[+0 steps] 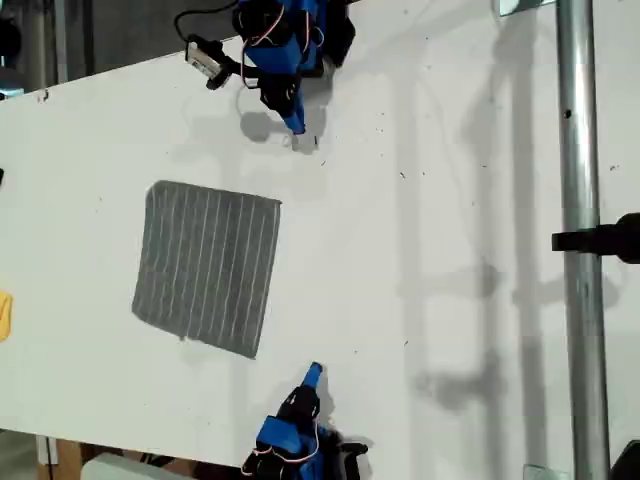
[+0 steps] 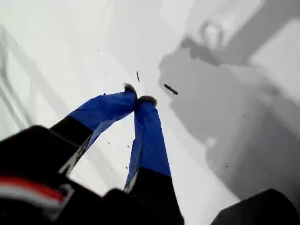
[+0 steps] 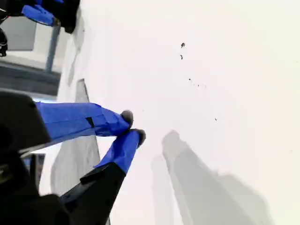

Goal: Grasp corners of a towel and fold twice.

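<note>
Honestly, the towel (image 1: 208,267) looks thin and floppy; pinch its corners. Both end effectors are closed, holding nothing.

The first gripper (image 2: 139,100) has its blue fingers (image 2: 149,140) pressed tip to tip, empty. The second gripper (image 3: 133,126) likewise has its fingers (image 3: 77,121) closed together, holding nothing, above the worktop (image 3: 225,70).

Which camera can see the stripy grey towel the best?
The exterior view: the whole towel lies flat on the white table, all four corners and stripes showing. The second wrist view catches only a grey sliver of it behind my second gripper. The first wrist view shows no towel, just bare table.
</note>
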Controlling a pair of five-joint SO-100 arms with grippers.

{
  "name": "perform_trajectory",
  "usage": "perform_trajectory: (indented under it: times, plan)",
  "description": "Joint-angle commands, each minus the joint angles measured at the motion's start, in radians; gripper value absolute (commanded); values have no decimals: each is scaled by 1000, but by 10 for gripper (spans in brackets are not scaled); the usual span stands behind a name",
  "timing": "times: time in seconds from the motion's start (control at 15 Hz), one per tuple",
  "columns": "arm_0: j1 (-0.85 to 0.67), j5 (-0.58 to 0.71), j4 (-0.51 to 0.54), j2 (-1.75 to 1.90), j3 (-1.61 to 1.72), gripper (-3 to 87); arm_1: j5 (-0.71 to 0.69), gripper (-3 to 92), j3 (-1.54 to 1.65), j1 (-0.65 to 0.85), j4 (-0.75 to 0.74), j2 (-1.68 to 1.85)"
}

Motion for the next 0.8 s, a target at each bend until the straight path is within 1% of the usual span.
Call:
perform_trajectory:
  times: [0.0,0.4,0.47,0.53,0.6,0.73]
  plan:
    - [-120,-583,6,0,6,-20,18,-2,-9,-97,11,-2]
    - [-120,-597,6,0,6,-15,25,-2,-9,-78,9,-2]
    - [-133,-607,6,0,6,-9,26,-2,-9,-78,9,-2]
    - [-161,-660,8,0,6,-28,28,-2,-11,-74,9,-2]
    - [-155,-630,8,0,6,-28,29,-2,-14,-74,-8,3]
    - [-143,-632,11,0,0,-29,44,-2,-37,-86,-5,3]
